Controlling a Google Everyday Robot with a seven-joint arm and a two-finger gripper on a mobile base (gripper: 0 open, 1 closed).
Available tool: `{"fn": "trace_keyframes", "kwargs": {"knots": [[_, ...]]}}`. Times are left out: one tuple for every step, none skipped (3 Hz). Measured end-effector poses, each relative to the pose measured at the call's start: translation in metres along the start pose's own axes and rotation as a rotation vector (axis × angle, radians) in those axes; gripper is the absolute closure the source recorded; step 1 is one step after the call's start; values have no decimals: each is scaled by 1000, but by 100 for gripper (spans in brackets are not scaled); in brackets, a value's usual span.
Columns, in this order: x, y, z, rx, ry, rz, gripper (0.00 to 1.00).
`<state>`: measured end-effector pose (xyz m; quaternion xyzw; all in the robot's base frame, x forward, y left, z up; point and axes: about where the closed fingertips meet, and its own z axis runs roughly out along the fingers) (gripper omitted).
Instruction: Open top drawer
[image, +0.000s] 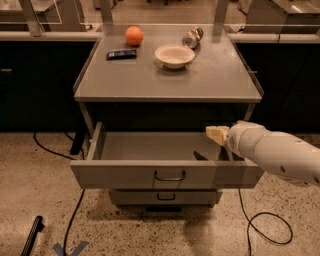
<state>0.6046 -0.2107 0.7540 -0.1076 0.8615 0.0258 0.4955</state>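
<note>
The top drawer (125, 174) of the grey metal cabinet is pulled out, its inside showing, with a small dark wire handle (169, 176) at the centre of its front panel. A narrower drawer (165, 197) below it is shut. My white arm comes in from the right. My gripper (216, 135) sits above the drawer's right part, inside the open space, near a dark shape on the drawer floor. It touches nothing that I can see.
On the cabinet top (165, 80) lie an orange (133, 35), a dark bar (121, 53), a white bowl (174, 55) and a tipped can (192, 37). Cables (75, 210) run on the speckled floor. Dark counters stand on both sides.
</note>
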Motion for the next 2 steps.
{"fn": "trace_keyframes", "kwargs": {"knots": [[0, 0, 0, 0, 0, 0, 0], [0, 0, 0, 0, 0, 0, 0]]}}
